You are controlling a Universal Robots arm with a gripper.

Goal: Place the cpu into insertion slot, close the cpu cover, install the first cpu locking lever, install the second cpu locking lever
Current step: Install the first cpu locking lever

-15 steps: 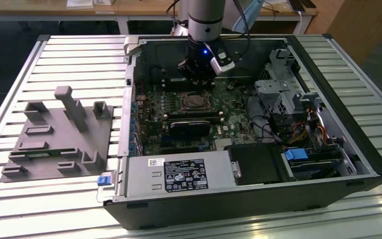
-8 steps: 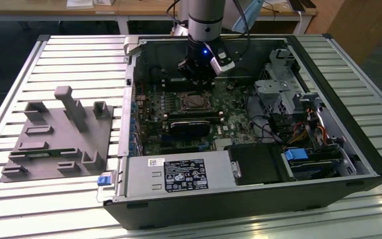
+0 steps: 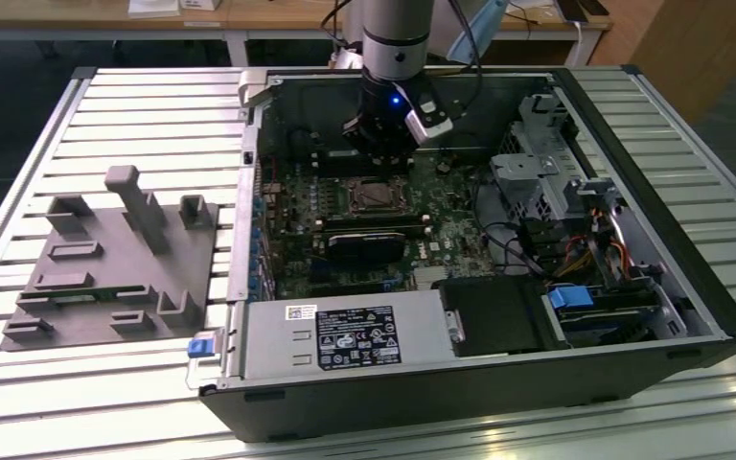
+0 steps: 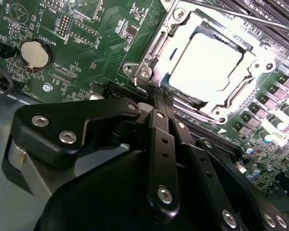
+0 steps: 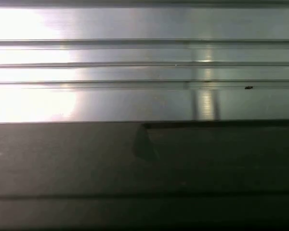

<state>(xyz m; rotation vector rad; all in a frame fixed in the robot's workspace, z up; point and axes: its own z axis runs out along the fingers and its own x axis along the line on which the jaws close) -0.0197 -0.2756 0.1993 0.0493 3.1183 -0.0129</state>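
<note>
Robot gripper (image 4: 156, 98) hangs inside the open computer case (image 3: 675, 316), fingers pressed together, tips at the socket's edge. The cpu (image 4: 207, 60) sits in the insertion slot (image 3: 375, 196), mid-motherboard, framed by the lowered cpu cover (image 4: 154, 48).
</note>
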